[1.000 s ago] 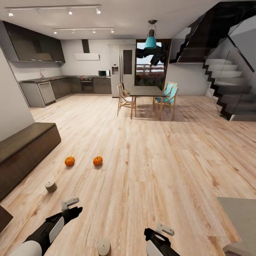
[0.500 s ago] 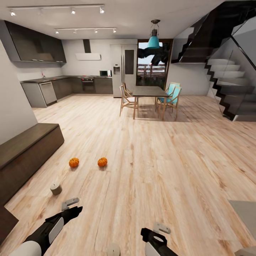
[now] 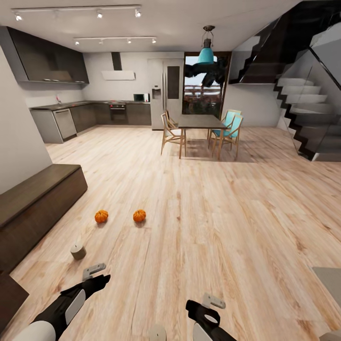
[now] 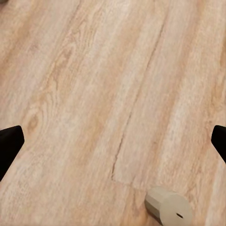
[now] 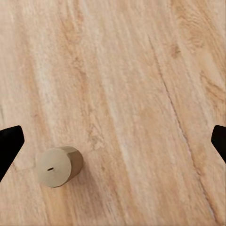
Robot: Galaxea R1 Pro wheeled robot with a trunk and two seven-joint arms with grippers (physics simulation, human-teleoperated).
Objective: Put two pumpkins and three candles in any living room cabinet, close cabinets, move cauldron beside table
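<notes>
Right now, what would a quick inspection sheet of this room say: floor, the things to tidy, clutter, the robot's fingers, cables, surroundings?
Surface: light wooden floor, bare planks.
Job's things: two pumpkins side by side on the floor; one candle nearer the robot, another candle at the picture's bottom edge; long dark cabinet at left, fronts shut.
Clutter: nothing seen.
Grippers: left gripper and right gripper over the floor, fingers spread, holding nothing.
Cables: nothing seen.
Surroundings: kitchen, dining table with chairs, staircase.
</notes>
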